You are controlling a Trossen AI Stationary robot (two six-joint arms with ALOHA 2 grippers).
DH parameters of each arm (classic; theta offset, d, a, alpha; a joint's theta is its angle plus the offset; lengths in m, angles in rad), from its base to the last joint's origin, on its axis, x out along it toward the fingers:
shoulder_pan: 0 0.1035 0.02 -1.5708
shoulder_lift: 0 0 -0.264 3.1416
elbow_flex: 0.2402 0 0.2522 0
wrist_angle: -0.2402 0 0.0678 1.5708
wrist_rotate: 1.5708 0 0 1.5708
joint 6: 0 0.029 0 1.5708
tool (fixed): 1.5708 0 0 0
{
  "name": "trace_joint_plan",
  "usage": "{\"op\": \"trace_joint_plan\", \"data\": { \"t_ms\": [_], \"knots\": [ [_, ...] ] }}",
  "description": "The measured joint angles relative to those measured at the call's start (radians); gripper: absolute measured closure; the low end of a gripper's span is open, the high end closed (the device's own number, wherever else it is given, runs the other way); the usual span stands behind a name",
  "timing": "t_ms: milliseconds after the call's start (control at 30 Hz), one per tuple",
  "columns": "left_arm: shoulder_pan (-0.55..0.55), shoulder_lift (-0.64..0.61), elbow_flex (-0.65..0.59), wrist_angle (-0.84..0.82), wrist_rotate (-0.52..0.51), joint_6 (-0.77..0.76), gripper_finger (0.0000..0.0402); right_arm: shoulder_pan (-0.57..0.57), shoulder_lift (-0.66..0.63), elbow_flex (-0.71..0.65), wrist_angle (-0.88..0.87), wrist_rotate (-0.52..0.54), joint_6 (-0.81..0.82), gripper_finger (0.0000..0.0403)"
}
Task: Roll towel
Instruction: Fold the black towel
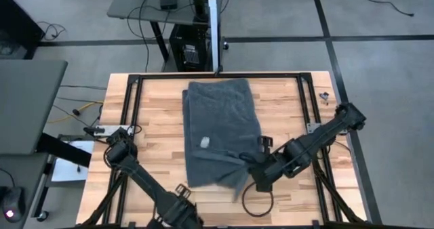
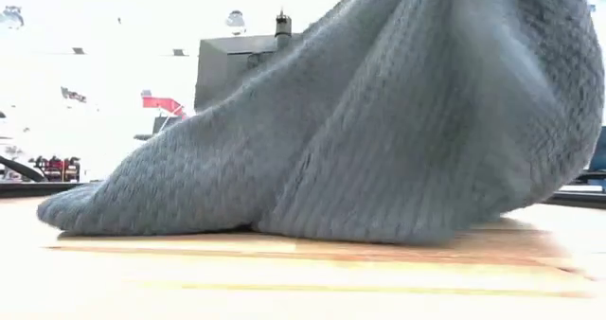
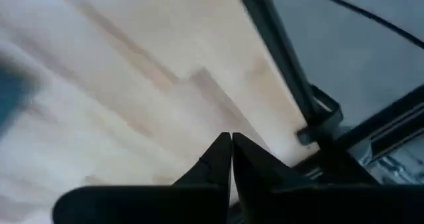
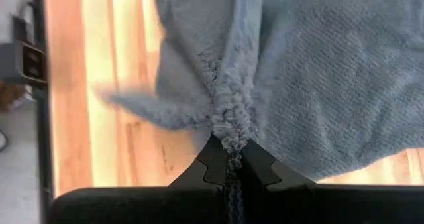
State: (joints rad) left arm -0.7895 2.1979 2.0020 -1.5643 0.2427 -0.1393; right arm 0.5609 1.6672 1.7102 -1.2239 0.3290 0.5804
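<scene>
One towel on wooden table (grey floor).

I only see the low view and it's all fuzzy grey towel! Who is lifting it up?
Observer: The right gripper. Its fingers are shut on a bunched corner of the towel, over the towel's front part.
Operator: Where's the other arm?
Observer: The left gripper is shut and holds nothing, over bare wood at the table edge, clear of the towel.
Operator: Is the towel rolled yet?
Observer: No. From above, most of it lies spread flat, with a small white tag showing on top.
</scene>
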Motion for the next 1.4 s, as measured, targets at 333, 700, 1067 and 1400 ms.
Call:
{"op": "trace_joint_plan", "data": {
  "t_ms": [333, 700, 1067, 1400],
  "knots": [
    [0.024, -0.015, 0.010, 0.186, -0.111, -0.400, 0.0401, 0.027, 0.012, 0.001, 0.035, -0.009, 0.072, 0.0403],
    [-0.014, -0.047, 0.009, 0.211, -0.636, -0.826, 0.0401, 0.158, 0.089, 0.001, 0.192, -0.012, 0.283, 0.0403],
    [-0.017, -0.052, 0.010, 0.262, -0.677, -0.839, 0.0401, 0.274, 0.348, 0.001, 0.204, -0.047, 0.543, 0.0332],
    [-0.003, -0.055, 0.012, 0.284, -0.668, -0.763, 0.0401, 0.325, 0.281, 0.001, 0.101, -0.080, 0.725, 0.0183]
  ]
}}
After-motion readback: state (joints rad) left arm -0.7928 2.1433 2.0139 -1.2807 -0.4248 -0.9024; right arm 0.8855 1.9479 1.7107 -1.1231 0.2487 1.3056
